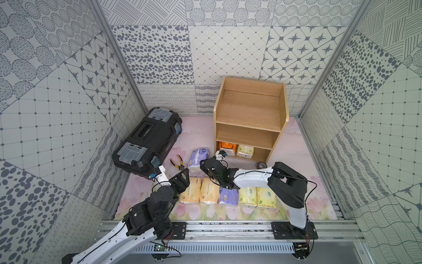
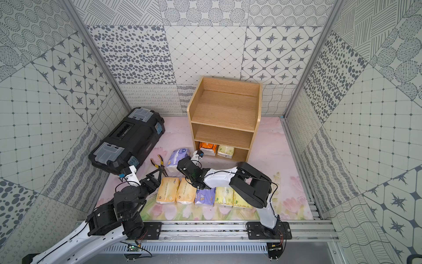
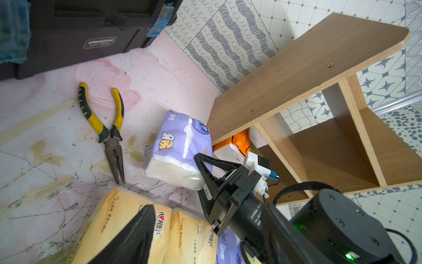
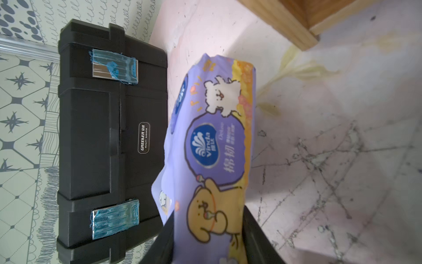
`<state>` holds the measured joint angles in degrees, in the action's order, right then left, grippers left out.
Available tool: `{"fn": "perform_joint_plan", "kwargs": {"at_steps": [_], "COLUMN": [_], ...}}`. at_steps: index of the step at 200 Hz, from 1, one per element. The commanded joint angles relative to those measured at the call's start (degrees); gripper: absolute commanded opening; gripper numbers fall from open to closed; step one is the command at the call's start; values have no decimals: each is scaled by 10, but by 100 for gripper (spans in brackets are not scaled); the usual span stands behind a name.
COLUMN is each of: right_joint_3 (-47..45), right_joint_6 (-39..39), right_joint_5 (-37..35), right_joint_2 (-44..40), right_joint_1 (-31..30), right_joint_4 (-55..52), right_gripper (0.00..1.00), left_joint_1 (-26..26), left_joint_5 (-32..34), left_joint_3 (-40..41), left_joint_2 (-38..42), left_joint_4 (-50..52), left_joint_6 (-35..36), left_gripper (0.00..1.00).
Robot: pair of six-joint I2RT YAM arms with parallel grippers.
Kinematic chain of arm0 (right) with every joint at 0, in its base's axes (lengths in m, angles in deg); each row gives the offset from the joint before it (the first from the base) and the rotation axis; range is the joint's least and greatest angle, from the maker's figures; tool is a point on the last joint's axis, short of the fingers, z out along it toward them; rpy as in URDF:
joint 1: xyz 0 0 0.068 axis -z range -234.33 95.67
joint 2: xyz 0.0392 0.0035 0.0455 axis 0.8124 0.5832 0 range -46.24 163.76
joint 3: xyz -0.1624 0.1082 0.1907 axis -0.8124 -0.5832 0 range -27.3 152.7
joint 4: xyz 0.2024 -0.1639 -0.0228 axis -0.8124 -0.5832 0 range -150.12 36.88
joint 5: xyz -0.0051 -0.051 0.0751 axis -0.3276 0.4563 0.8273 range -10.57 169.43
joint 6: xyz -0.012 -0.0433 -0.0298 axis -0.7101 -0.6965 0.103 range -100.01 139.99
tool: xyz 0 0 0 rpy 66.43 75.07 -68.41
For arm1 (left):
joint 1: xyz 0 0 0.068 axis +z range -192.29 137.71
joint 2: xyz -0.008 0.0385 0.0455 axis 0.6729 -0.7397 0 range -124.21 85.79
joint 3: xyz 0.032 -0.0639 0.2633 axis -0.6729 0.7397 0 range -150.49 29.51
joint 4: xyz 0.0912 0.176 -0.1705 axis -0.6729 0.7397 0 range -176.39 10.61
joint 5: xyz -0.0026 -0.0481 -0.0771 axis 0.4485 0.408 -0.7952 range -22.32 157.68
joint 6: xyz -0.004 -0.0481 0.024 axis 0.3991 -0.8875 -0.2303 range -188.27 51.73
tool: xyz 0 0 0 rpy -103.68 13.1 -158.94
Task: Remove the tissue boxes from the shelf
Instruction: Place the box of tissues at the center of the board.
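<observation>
In both top views one light-wood shelf [image 1: 249, 107], three-tiered with rounded front corners, stands at 12 o'clock on the pink floral floor [image 1: 296, 160]. Eight soft, plastic-wrapped tissue packs can be counted. An orange pack [image 1: 227, 146] and a pale green pack [image 1: 245, 151] sit side by side in the bottom tier. Five more form a touching row [image 1: 209, 190] at 6 o'clock: two cream, one lavender, two yellow-green. A loose lavender pack [image 1: 198, 158] lies on the floor at the shelf's 8 o'clock.

The right gripper [image 1: 202, 165] is at that pack's near end. The left gripper [image 1: 182, 174] hovers by the row's 9 o'clock end, jaws spread wide and holding nothing. One black toolbox [image 1: 148, 141] lies at 10 o'clock, one pair of pliers [image 1: 179, 162] is beside it, and one tape roll [image 1: 259, 164] is at the shelf's 5 o'clock.

The left wrist view adds the pliers' yellow-and-black grips and shows the right jaws straddling the lavender pack's end.

Only the right wrist view shows both black fingers [image 4: 258, 240] lying against the glossy wrapper with its cartoon dogs, partly closed on it.
</observation>
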<state>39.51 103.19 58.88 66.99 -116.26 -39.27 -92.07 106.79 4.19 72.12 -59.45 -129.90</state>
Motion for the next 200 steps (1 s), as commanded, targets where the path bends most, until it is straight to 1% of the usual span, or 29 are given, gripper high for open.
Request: {"fn": "perform_joint_plan", "kwargs": {"at_steps": [1,12,29,39,54,64,85,105,123,139,170,200], "right_joint_3": [18,20,19,13,3,-9,-42,-88,-137,-181,-252,-282], "right_joint_6": [12,10,0,-9,-33,-52,-82,-95,-90,-74,-45,-49], "right_joint_5": [-18,-25,-35,-46,-70,-83,-98,-113,-133,-140,-154,-180], "right_joint_2": [13,13,5,-7,-34,-55,-108,-162,-206,-235,-254,-240], "right_joint_1": [-4,-6,-9,-13,-20,-24,-28,-31,-29,-15,23,48], "right_joint_4": [-12,-23,-40,-48,-61,-65,-70,-71,-71,-63,-7,68], "right_gripper": [44,49,65,73,79,81,81,78,74,70,64,62], "left_joint_1": [3,3,3,3,3,3,3,3,3,2,3,3], "left_joint_5": [8,2,-5,-7,-9,-11,-18,-26,-33,-42,-53,-55], "left_joint_3": [7,11,17,19,20,20,22,30,40,50,57,66], "left_joint_2": [6,5,3,4,4,2,-2,-10,-20,-33,-64,-83], "left_joint_4": [24,21,19,20,20,19,13,-1,-10,-42,-71,-90], "left_joint_6": [-26,-34,-45,-48,-51,-53,-59,-71,-85,-96,-109,-118], "left_gripper": [78,78,78,78,78,78,78,78,78,78,77,77]}}
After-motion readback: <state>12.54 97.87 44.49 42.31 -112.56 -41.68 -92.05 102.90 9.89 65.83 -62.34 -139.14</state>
